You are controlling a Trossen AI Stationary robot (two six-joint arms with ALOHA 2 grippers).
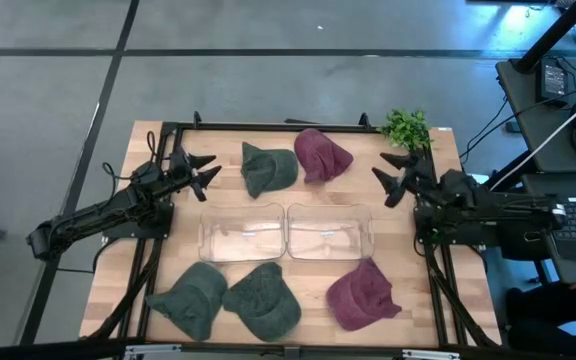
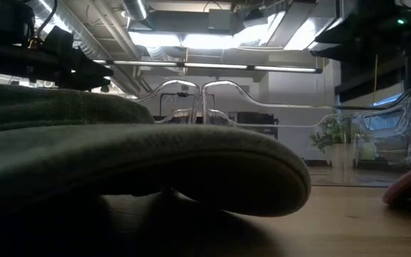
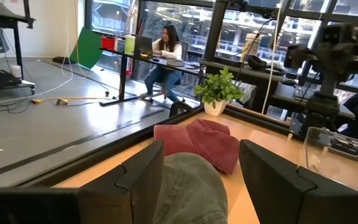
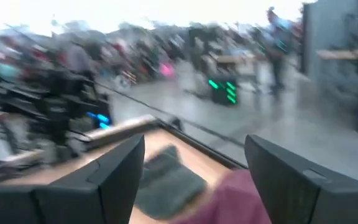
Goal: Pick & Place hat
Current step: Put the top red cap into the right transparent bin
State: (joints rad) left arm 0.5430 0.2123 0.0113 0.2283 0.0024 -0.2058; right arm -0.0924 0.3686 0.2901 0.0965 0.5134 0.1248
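A: Where are the hats?

B: Five on the table. A green hat and a maroon hat lie by the far edge. Two green ones and another maroon hat sit along the near edge, with two clear bins in between.

A: And the tools?

B: The left tool hovers near the far-left corner, fingers spread wide, holding nothing. The right tool is near the far-right corner beside a small plant, also wide and empty.

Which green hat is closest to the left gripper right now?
The green hat at the far edge, beside the maroon hat. It lies just off the open left gripper; the other two green hats sit along the near edge.
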